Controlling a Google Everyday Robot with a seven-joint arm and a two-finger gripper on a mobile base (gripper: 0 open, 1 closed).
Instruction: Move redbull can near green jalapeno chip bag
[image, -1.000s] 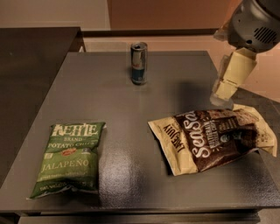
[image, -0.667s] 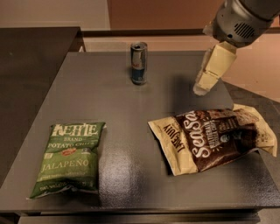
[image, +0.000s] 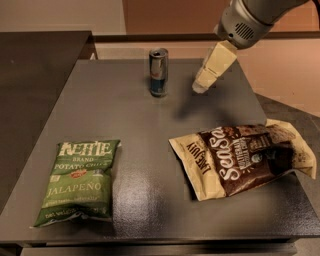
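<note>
Your cream gripper (image: 200, 85) hangs just right of the slim silver-and-blue redbull can (image: 158, 71), likely lining up a grasp; open or shut, can't tell. The flat green jalapeno chip bag (image: 77, 181) lies well front-left of the can.

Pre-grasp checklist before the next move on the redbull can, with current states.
1. Redbull can upright on the far side of the table: ok.
2. Gripper on the can: not ok, it hangs to the can's right in view, apart from it.
3. Nothing between gripper and can: ok.
4. Green jalapeno chip bag flat at near left, room beside it: ok.
5. Sea Salt bag off the can-to-bag route: ok, near right.
</note>
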